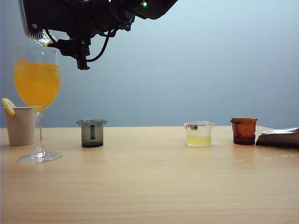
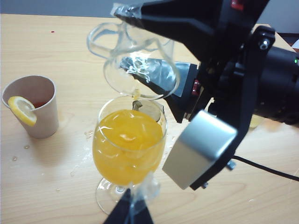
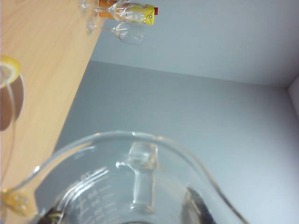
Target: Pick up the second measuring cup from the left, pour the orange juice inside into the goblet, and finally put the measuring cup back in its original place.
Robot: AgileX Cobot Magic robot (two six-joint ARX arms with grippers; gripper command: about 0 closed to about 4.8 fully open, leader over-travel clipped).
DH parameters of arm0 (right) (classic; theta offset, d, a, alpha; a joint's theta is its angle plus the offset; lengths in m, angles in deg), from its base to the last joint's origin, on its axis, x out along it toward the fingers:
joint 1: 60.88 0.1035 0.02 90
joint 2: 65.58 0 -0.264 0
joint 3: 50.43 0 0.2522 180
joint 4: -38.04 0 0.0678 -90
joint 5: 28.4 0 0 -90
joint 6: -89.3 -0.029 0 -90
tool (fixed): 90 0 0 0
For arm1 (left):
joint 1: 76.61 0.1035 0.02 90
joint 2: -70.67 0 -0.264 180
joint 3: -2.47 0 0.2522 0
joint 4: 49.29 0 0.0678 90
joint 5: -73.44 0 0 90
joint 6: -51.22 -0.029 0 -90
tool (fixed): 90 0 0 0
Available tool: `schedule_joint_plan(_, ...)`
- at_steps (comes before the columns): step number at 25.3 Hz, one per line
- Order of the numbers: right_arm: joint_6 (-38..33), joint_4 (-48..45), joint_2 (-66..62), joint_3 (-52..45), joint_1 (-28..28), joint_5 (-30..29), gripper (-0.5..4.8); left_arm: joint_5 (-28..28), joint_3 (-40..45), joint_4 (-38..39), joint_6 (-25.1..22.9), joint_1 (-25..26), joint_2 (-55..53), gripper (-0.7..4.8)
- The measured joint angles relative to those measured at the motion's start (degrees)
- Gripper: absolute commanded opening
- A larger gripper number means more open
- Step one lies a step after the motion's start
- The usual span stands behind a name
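Orange juice (image 2: 126, 149) fills the goblet (image 2: 129, 154). The right gripper (image 2: 154, 44), jaws clamped on the tipped, near-empty second measuring cup (image 2: 135, 60) above the rim, finishes pouring. Next: level it, return it between the grey cup (image 1: 92, 133) and yellow-liquid cup (image 1: 198, 134). Left gripper (image 2: 131, 210): closed, empty.

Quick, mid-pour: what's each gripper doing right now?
Right gripper: closed on the measuring cup, tipped over the goblet.
Left gripper: only its tip shows near the goblet; closed, empty.
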Motion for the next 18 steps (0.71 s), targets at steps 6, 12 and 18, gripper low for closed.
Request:
schedule_joint_plan(6,-13.1,0.0,0.0,0.0,0.0,0.0,-0.02,0.0,0.0,0.0,0.0,0.0,0.0,-0.05)
schedule_joint_plan(12,-27.4,0.0,0.0,0.0,-0.2,0.0,-0.02,0.0,0.0,0.0,0.0,0.0,0.0,-0.05)
schedule_joint_plan(18,-50.1,-2.9,0.2,0.0,-4.8,-0.2,-0.02,0.0,0.0,0.0,0.0,0.0,0.0,-0.05)
